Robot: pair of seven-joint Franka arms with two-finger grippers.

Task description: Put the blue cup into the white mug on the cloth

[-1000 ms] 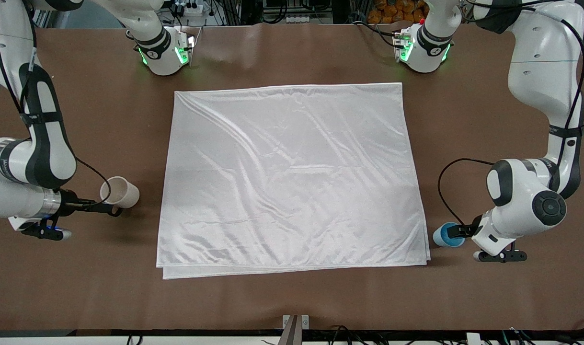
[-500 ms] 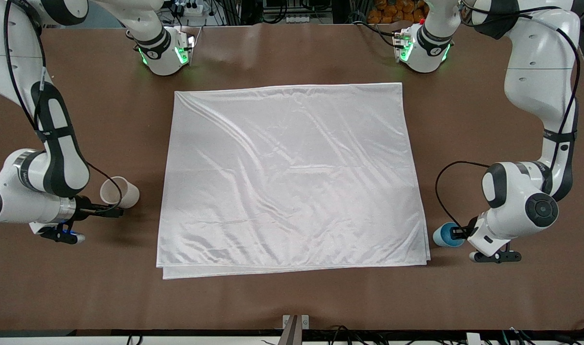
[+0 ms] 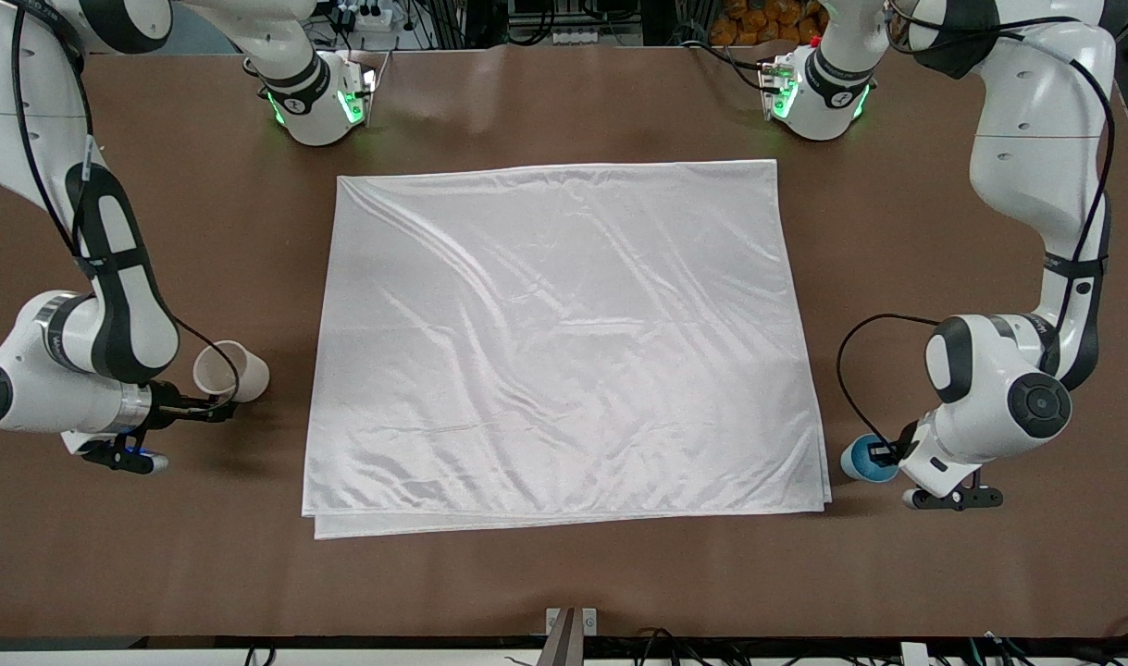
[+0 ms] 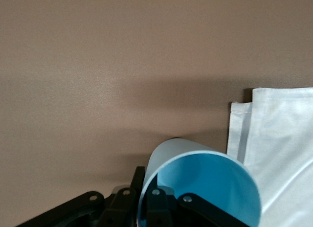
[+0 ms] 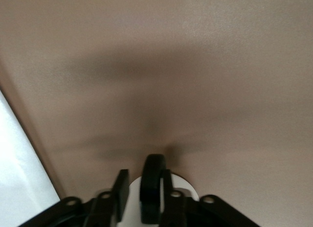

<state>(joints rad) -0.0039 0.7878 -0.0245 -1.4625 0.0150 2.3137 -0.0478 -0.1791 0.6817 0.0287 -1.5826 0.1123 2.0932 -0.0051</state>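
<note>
Grippers closed in, both arms lowered: blue cup [image 3: 865, 460], white mug [image 3: 229, 371].

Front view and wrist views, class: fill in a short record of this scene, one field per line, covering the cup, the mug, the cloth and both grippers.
blue cup: upright, off the cloth, at the left arm's end of the table
white mug: upright, off the cloth, at the right arm's end
cloth: spread mid-table, folded double, nothing on it
left gripper: shut on the blue cup's wall, one finger inside
right gripper: closing on the white mug's rim
task state: cup not yet in mug
</note>
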